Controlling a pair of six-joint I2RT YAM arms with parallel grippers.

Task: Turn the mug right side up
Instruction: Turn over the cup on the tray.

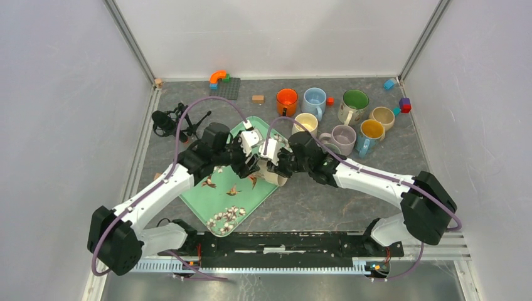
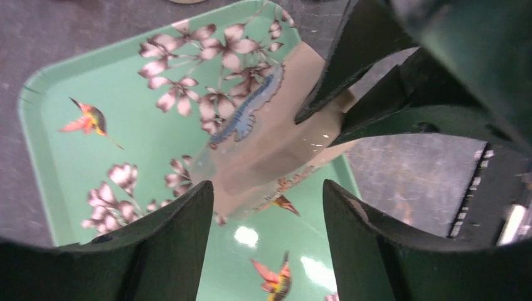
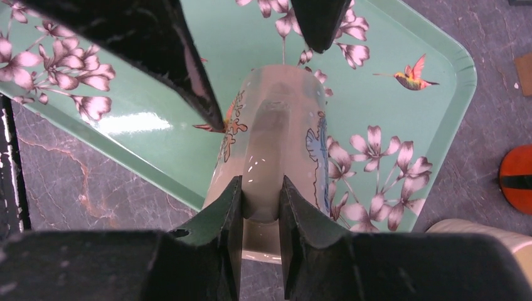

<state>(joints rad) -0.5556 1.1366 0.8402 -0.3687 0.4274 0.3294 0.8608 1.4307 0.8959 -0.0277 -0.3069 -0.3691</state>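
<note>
Right wrist view.

Item: mug [image 3: 276, 138], beige with printed sides. It is over on its side across the edge of the tray [image 3: 401, 37] nearest the right arm. We cannot tell whether it rests on the tray.

Long axis: runs straight away from the right gripper [image 3: 260, 182] towards the tray's middle, where the left gripper [image 2: 268, 188] faces it.

Right gripper: pinched tight on a narrow beige strip at the mug's near end, which we judge to be the handle.

Left gripper: jaws spread, flanking the far end. We cannot tell whether they touch it.

Mouth end: not made out.

Judgement: the right arm has the grip but the left is about to take the mug over, so tipping the axis to vertical over the tray falls to the left arm.
</note>
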